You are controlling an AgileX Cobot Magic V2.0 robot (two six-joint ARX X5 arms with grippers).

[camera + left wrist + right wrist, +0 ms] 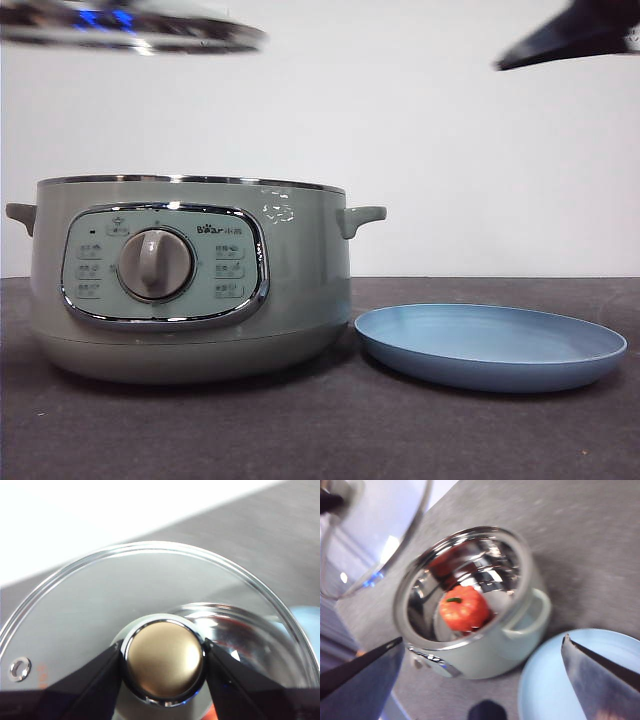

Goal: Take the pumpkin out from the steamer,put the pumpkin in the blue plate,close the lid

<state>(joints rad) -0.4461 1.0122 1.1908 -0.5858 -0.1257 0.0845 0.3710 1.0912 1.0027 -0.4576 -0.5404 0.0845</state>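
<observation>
The sage-green steamer [190, 275] stands uncovered on the dark table, and the right wrist view looks down into the steamer [470, 605], where the orange pumpkin [464, 608] sits on the shiny bottom. My left gripper [164, 661] is shut on the knob [164, 660] of the glass lid [100, 610], holding the lid [130, 28] high above the pot's left side. My right gripper [480, 655] hangs open above the pot and the blue plate [555, 680]; its dark tip [570, 35] shows at the upper right. The blue plate [490, 345] lies just right of the steamer.
A white wall [400, 130] backs the table. Dark tabletop [330, 430] runs in front of the pot and plate.
</observation>
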